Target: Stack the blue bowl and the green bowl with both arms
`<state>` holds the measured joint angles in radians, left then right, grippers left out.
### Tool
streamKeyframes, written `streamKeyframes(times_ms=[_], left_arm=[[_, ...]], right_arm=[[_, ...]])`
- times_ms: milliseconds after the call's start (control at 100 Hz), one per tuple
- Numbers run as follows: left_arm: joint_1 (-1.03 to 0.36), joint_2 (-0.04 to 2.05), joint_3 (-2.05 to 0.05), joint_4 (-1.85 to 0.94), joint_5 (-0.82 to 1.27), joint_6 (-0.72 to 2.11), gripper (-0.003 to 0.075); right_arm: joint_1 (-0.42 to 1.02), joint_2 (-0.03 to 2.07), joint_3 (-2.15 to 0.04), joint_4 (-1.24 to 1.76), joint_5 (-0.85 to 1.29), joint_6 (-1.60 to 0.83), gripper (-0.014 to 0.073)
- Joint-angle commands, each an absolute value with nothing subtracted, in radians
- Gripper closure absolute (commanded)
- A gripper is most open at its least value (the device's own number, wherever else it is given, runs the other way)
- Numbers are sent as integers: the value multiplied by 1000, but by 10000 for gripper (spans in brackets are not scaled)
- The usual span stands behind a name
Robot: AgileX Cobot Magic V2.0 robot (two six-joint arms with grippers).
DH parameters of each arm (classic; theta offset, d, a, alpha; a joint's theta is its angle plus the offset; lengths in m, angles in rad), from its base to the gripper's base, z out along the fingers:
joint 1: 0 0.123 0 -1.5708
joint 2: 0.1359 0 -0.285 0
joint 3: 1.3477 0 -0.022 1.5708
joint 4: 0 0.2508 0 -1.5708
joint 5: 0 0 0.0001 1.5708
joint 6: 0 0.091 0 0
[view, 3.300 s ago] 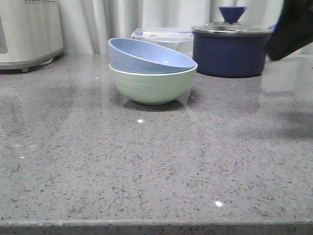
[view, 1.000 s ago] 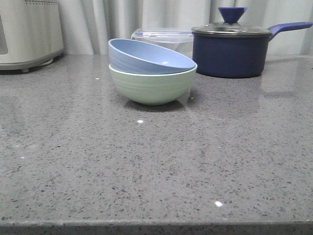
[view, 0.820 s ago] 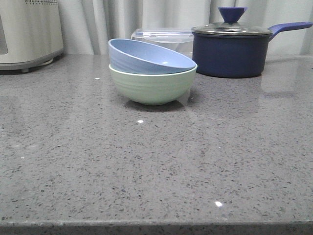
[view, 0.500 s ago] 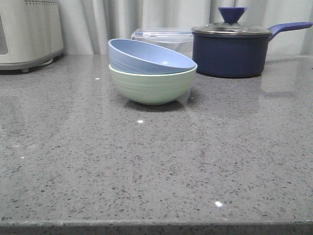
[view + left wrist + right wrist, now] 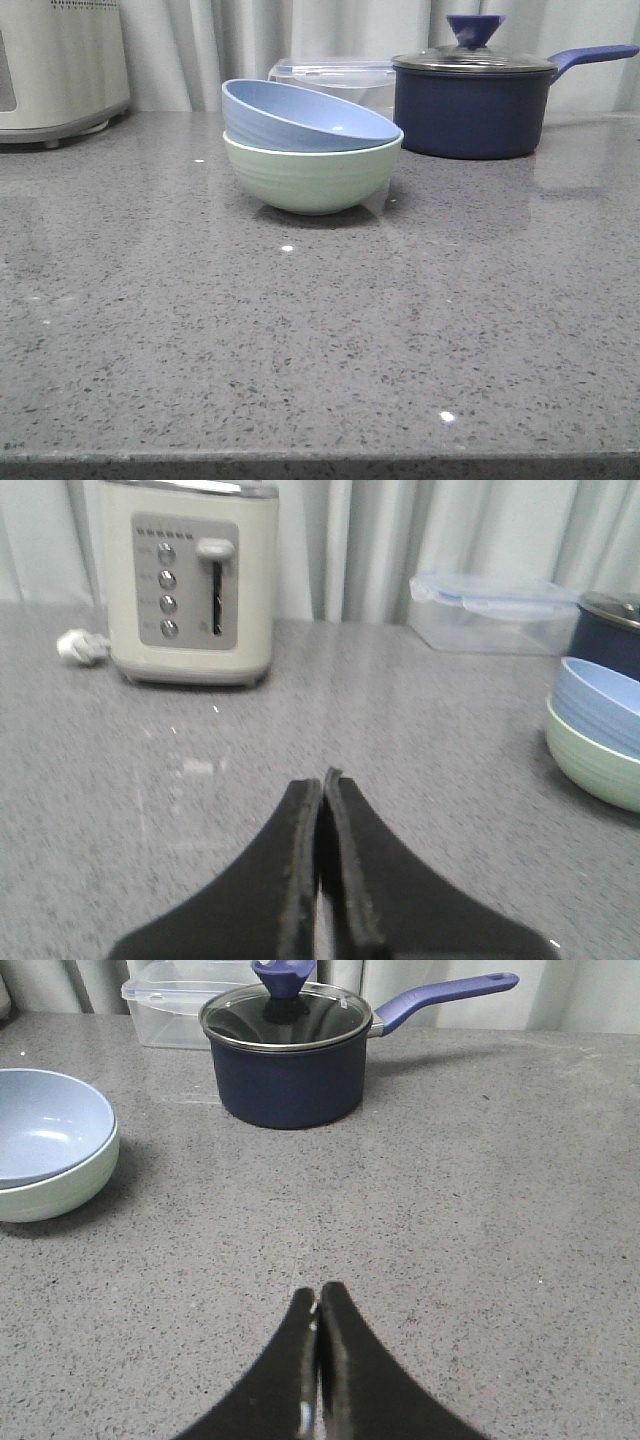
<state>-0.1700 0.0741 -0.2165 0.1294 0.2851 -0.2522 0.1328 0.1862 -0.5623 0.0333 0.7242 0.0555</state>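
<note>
The blue bowl sits tilted inside the green bowl on the grey counter, its left side raised. Both also show in the left wrist view, blue bowl over green bowl, and in the right wrist view, blue bowl in green bowl. My left gripper is shut and empty, well away from the bowls. My right gripper is shut and empty over bare counter, apart from the bowls. Neither arm shows in the front view.
A dark navy lidded pot with a long handle stands behind and to the right of the bowls. A clear lidded container is at the back. A cream toaster stands at the back left. The counter's front edge runs along the bottom.
The black arm seen at the upper right earlier has left the front view. The bowls have not moved.
</note>
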Motion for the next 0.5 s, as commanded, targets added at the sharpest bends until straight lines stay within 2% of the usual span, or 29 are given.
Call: streamKeyframes(times_ms=[0, 250, 360, 410, 490], left_arm=[[-128, 88, -204, 70, 92, -142, 741], [-38, 40, -34, -46, -92, 49, 741], [-21, -13, 45, -51, -111, 48, 741], [-16, -41, 41, -51, -29, 49, 741], [-12, -39, 43, -51, -14, 60, 741]], right_arm=[[124, 197, -584, 22, 649, 50, 604], [124, 197, -584, 22, 649, 50, 604], [124, 197, -584, 22, 649, 50, 604], [124, 197, -584, 22, 649, 50, 604], [124, 197, -584, 22, 649, 50, 604]])
